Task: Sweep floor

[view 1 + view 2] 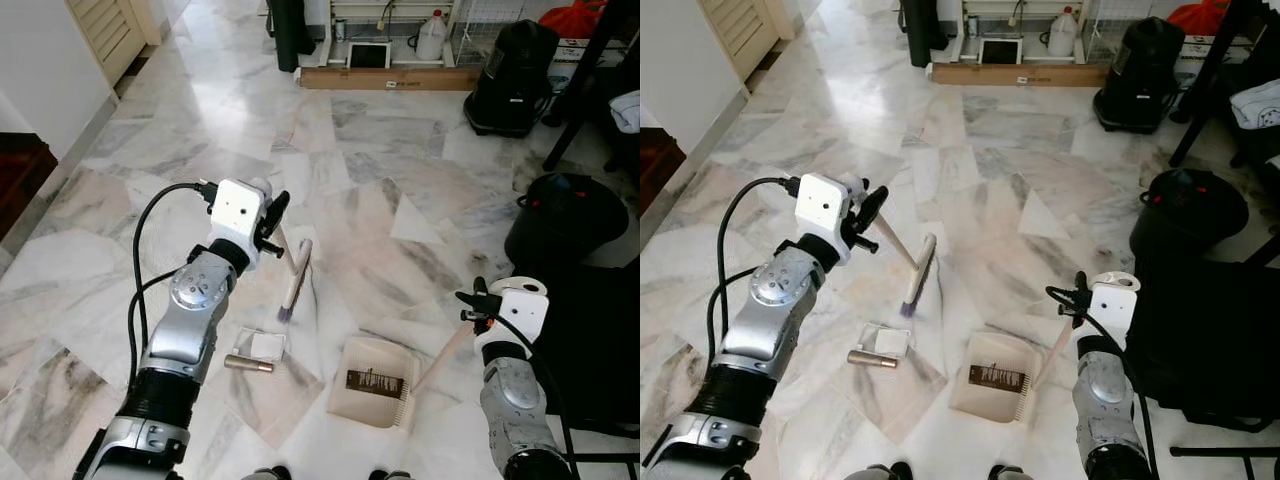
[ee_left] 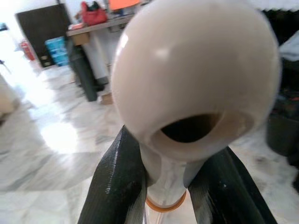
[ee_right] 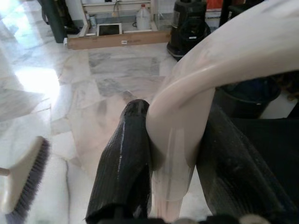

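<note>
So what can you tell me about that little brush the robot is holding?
The brush is cream plastic with a slim handle, a long narrow head and dark purplish bristles. It slants down, bristles on the marble floor just above a small flat packet. The left gripper holds its rounded handle end, with a hanging hole, between black fingers.

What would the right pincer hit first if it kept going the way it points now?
Probably the marble floor: the right pincer, shut on the dustpan handle, points forward and down over open tiles. The black vacuum lies farther on; depth is unclear.

Brush point(image 1: 296, 282) lies left of dustpan point(image 1: 372, 382) (litter point(image 1: 258, 350) between), bin point(image 1: 565, 220) far right.
</note>
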### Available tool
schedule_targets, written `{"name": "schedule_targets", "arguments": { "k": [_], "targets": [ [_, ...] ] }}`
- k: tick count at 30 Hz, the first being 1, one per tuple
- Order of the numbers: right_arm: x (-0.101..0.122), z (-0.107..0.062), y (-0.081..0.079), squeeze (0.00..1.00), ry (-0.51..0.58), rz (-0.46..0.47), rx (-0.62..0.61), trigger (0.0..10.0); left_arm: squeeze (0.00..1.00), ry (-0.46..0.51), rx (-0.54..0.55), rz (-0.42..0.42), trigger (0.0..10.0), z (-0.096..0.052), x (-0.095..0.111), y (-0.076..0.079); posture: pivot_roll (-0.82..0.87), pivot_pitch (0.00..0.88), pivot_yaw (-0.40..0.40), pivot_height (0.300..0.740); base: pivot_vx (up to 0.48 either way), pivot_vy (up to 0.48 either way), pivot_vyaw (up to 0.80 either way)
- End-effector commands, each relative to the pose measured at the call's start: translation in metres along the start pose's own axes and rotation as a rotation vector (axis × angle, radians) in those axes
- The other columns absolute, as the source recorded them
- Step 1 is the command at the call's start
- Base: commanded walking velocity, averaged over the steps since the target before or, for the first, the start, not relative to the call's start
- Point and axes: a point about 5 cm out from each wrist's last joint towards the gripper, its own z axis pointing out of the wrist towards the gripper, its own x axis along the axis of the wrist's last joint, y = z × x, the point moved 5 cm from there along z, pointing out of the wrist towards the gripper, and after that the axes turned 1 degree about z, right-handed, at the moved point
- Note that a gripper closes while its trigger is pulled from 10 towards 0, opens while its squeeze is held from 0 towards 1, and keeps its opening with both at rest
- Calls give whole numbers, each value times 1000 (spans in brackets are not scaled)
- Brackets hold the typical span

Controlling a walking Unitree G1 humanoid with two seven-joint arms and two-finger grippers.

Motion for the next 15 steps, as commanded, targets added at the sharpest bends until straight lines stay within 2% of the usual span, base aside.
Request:
{"name": "schedule_targets", "arguments": {
  "k": [1, 3, 7, 15],
  "targets": [
    [19, 7, 1, 0, 71, 14, -10, 10000, 0, 25, 63, 39, 10000, -2, 1, -10, 44, 126, 39, 740, 0, 0, 0],
    [22, 7, 2, 0, 82, 20, -18, 10000, 0, 25, 76, 38, 10000, -4, -2, -9, 41, 123, 38, 740, 0, 0, 0],
    [44, 9, 9, 0, 170, 57, -59, 10000, 0, 35, 106, 28, 10000, -7, -9, -6, 27, 109, 36, 740, 0, 0, 0],
    [71, 5, 20, 0, 282, 137, -112, 10000, 0, 49, 130, 26, 10000, -9, -10, -7, 23, 83, 28, 740, 0, 0, 0]
  ]
}}
